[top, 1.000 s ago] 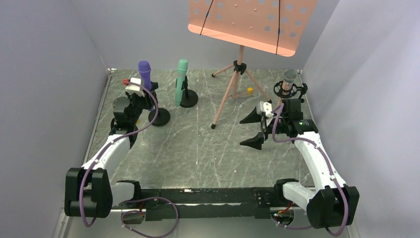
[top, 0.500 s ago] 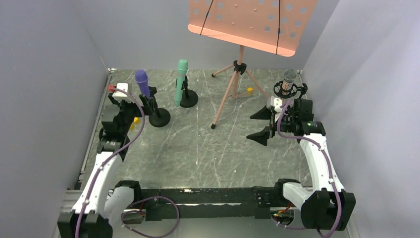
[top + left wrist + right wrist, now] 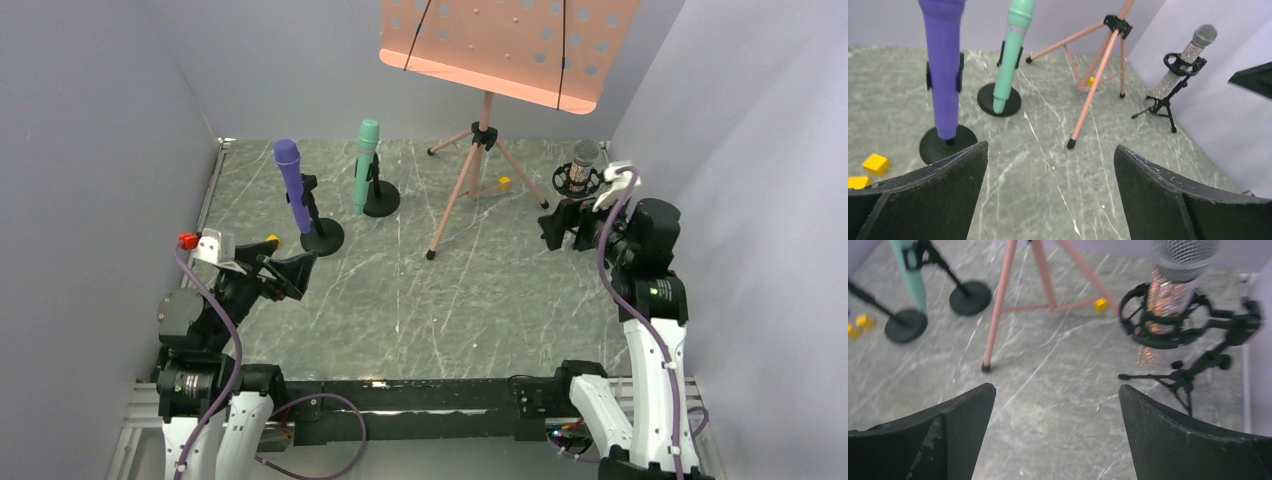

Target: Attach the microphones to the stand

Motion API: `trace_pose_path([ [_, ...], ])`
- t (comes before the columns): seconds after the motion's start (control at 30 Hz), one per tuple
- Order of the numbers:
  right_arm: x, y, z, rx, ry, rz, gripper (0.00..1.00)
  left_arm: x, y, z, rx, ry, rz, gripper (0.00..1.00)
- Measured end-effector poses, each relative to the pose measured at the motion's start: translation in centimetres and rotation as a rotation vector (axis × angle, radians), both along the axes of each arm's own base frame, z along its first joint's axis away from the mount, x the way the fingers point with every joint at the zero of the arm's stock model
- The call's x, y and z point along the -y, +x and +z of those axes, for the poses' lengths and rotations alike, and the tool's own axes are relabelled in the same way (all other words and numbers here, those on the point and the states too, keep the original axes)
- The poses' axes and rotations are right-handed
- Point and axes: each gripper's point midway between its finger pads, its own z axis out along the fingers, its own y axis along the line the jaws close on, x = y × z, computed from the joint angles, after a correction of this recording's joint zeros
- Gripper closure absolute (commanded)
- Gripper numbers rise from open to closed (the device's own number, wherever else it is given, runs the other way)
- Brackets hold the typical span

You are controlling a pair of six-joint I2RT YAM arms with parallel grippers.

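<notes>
The purple microphone (image 3: 293,185) leans in the clip of a black round-base stand (image 3: 322,237). The mint green microphone (image 3: 365,165) sits in the clip of a second round-base stand (image 3: 381,198). At the back right, the glittery silver-pink microphone (image 3: 583,160) stands in a shock mount on a small black tripod (image 3: 1193,375). My left gripper (image 3: 288,272) is open and empty, well in front of the purple microphone (image 3: 943,65). My right gripper (image 3: 565,228) is open and empty, just in front of the glittery microphone (image 3: 1168,300).
A peach music stand (image 3: 500,45) stands at the back centre, its tripod legs (image 3: 465,180) spread between the green microphone and the glittery one. Small yellow blocks lie by the purple microphone's base (image 3: 875,163) and behind the tripod (image 3: 505,182). Grey walls enclose three sides.
My left gripper opened off the purple microphone and drew back to the near left; the microphone stays clipped, leaning left. My right gripper rose and moved back right, towards the glittery microphone.
</notes>
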Motion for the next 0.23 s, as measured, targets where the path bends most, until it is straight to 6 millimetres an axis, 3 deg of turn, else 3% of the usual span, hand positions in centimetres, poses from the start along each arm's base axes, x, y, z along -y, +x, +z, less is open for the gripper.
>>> trace_pose_path([
  [0.1,1.6,0.0,3.0,0.064,0.025,-0.132,0.0,0.4,-0.5,-1.2,-0.059,-0.015,-0.02,0.01],
  [0.23,2.7,-0.6,4.2,0.096,0.048,-0.217,0.0,0.6,-0.9,-2.6,-0.121,-0.014,-0.033,0.01],
])
